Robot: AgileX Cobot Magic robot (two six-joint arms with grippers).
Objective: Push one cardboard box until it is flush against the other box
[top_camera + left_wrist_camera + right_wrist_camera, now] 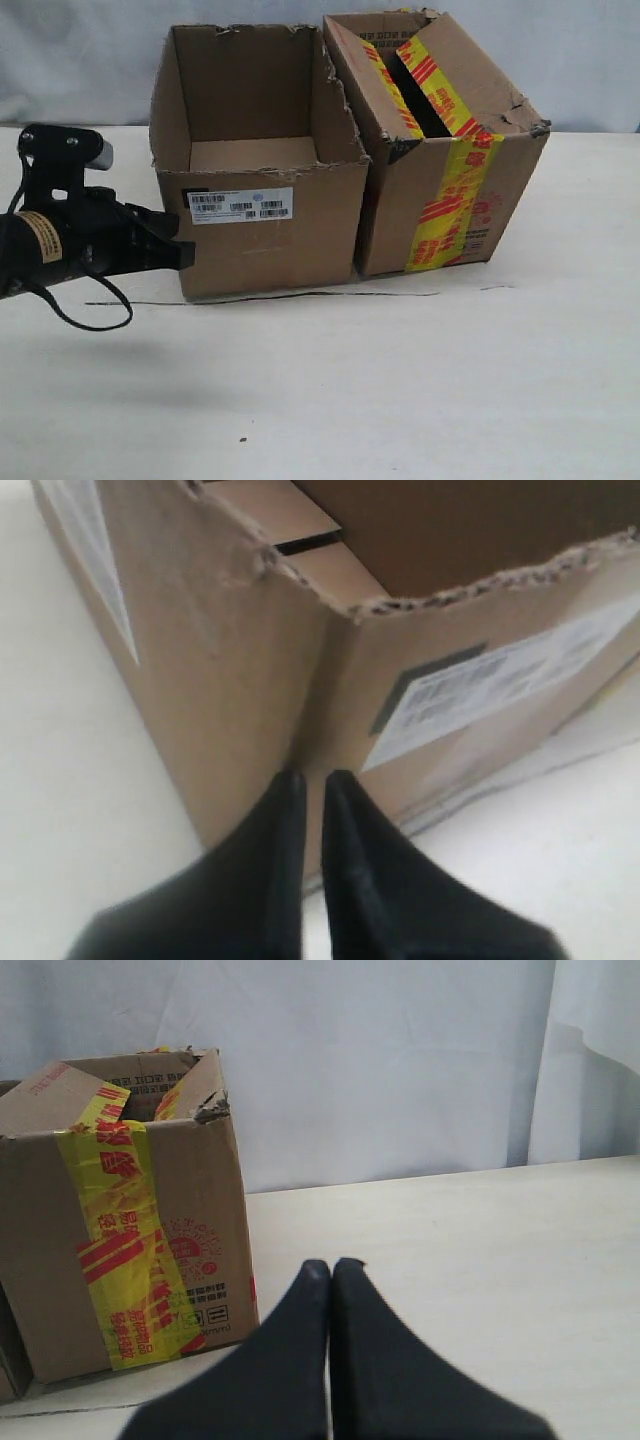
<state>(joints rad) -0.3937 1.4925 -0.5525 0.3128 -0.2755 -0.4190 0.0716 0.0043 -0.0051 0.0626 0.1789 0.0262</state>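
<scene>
The plain cardboard box [270,225], open-topped with ragged edges and a white barcode label, stands left of the yellow-and-red taped box [450,190]. Their near lower corners meet; the taped box is turned, so a narrow wedge gap shows higher up. My left gripper [183,253] is shut, with its tips at the plain box's near left corner edge. The left wrist view shows the same gripper [312,777] against that corner edge of the plain box [250,680]. My right gripper [331,1268] is shut and empty, off to the side of the taped box [120,1230]; it is outside the exterior view.
The boxes stand on a white table [400,390] in front of a white curtain [400,1060]. A thin dark line [300,296] runs along the tabletop at the foot of the boxes. The left arm's cable [90,310] hangs in a loop above the table.
</scene>
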